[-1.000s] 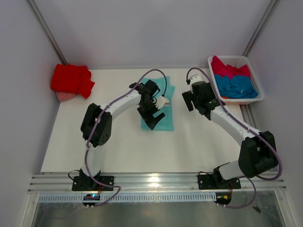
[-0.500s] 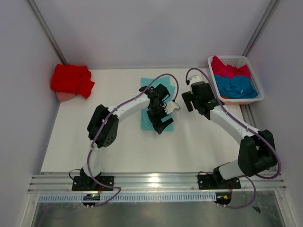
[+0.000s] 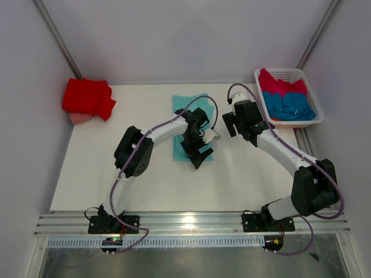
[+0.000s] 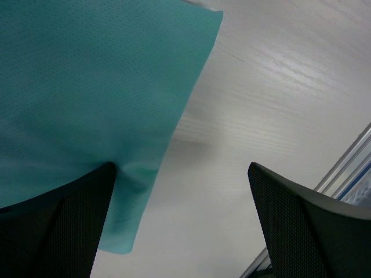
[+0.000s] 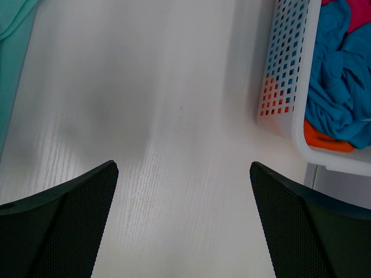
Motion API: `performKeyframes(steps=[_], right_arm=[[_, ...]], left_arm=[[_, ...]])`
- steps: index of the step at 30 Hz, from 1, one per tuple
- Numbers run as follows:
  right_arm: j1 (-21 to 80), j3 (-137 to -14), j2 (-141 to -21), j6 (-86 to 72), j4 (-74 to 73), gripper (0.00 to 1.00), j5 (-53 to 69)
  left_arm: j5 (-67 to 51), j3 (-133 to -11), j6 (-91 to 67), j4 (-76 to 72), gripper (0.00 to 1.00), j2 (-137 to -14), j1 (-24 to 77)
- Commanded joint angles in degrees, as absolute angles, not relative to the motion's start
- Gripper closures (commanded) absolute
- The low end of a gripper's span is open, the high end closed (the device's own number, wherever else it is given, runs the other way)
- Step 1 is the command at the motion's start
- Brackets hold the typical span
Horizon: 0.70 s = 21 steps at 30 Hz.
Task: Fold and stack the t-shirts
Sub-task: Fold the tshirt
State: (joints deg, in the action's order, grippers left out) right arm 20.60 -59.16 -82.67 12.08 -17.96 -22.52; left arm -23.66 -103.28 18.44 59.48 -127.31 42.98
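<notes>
A mint-teal t-shirt (image 3: 184, 107) lies folded flat at the table's middle. My left gripper (image 3: 197, 154) is open over its near right corner. In the left wrist view the shirt (image 4: 87, 87) fills the upper left, and my left gripper (image 4: 182, 231) straddles its edge, with one finger (image 4: 52, 226) against the cloth. My right gripper (image 3: 232, 124) is open and empty over bare table, between the shirt and the basket; the right wrist view (image 5: 182, 226) shows the same. A bright red t-shirt (image 3: 87, 97) lies bunched at the far left. Blue (image 3: 293, 105) and crimson-pink (image 3: 275, 84) t-shirts sit in the basket.
The white slatted basket (image 3: 310, 120) stands at the far right; its wall (image 5: 290, 69) shows in the right wrist view, holding blue cloth (image 5: 336, 75) and an orange piece (image 5: 324, 139). A pale pink piece (image 3: 79, 118) lies under the red t-shirt. Side walls close in the table.
My left gripper has moved right and nearer along the teal t-shirt to its near right corner, uncovering the shirt's far part. The right arm has barely moved.
</notes>
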Motion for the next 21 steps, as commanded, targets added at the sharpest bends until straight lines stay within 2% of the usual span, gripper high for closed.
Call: performKeyframes(steps=[1,10,21], right_arm=[[20.7,-58.9,-82.0,12.0,-15.7,0.01,-22.7],[20.7,-58.8,-81.6,12.0,-15.6,0.01,-22.5],[20.7,-58.4,-80.6,12.1,-15.9,0.01,-21.3]], left_arm=[[-23.8,-102.7,17.1,58.1,0.01,-128.7,43.2],[-19.3,-113.6,18.6,63.9,0.01,-123.1,43.2],[-14.3,-107.2,19.0,59.9,0.01,-121.7,43.1]])
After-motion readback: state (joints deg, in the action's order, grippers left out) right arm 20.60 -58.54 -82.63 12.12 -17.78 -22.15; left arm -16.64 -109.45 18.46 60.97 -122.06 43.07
